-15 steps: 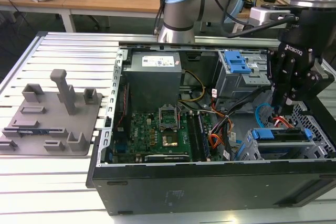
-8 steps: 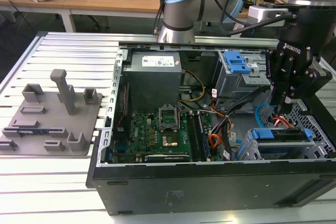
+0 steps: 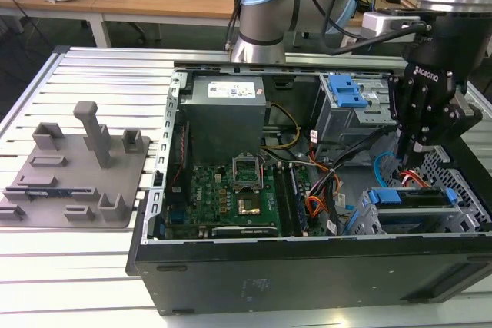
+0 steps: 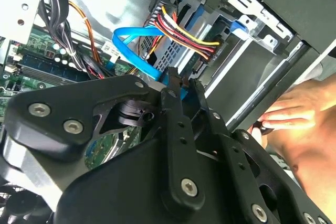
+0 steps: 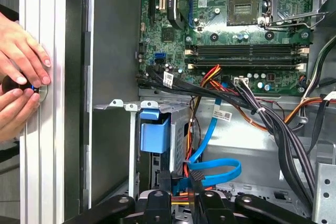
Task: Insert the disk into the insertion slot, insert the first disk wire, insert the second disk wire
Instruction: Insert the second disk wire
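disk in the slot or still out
In: in the exterior view the disk with its blue carrier sits inside the grey slot, under the pincer.

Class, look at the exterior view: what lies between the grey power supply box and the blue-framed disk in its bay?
In the exterior view, between the power supply and the disk lie the motherboard's edge and loose wire bundles, orange and black.

disk [image 3: 407,196]: 1 | light-blue cable [image 5: 218,169]: 1 | blue clip [image 3: 346,91]: 1 | hands [image 5: 21,59]: 2
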{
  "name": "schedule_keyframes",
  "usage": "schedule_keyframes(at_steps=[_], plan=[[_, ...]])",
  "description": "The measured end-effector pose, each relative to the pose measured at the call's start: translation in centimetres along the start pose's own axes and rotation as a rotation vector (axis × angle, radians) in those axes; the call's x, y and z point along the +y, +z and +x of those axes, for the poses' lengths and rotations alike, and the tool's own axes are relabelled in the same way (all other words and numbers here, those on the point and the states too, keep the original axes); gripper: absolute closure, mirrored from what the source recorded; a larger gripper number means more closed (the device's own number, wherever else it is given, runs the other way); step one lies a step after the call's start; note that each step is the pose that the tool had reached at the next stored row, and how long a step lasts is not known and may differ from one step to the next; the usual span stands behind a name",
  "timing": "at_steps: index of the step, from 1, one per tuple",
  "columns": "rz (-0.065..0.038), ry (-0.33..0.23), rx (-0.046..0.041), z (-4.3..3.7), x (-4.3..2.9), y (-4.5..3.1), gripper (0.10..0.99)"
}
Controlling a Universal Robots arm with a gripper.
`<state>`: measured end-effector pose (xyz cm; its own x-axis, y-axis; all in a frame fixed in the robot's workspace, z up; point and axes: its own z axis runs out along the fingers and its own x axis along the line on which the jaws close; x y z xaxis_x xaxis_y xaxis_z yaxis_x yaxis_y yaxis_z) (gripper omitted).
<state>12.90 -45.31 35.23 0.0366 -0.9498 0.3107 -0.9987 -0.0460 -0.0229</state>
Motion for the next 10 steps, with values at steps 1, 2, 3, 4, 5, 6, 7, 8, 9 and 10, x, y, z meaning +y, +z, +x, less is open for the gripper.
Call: schedule_keyframes(at_steps=[1,2,3,4,5,6,7,8,9,10], plan=[[0.0,0.0,0.0002,-0.01,0.0,0.02,0.831],[0.0,0.0,0.0002,-0.01,0.0,0.05,0.898],[0.0,0.0,0.0004,-0.02,0.0,0.07,0.925],[0.0,0.0,0.0004,-0.02,0.0,0.07,0.925],[0.0,0.0,0.0003,-0.03,0.0,0.08,0.925],[0.0,0.0,0.0003,-0.03,0.0,0.08,0.925],[0.0,0.0,0.0003,-0.03,0.0,0.08,0.925],[0.0,0.0,0.0001,-0.03,-0.03,0.08,0.925],[-0.002,-0.001,-0.0002,-0.03,-0.17,0.1,0.925],[-0.008,-0.002,-0.0004,-0.02,-0.41,0.11,0.925]])
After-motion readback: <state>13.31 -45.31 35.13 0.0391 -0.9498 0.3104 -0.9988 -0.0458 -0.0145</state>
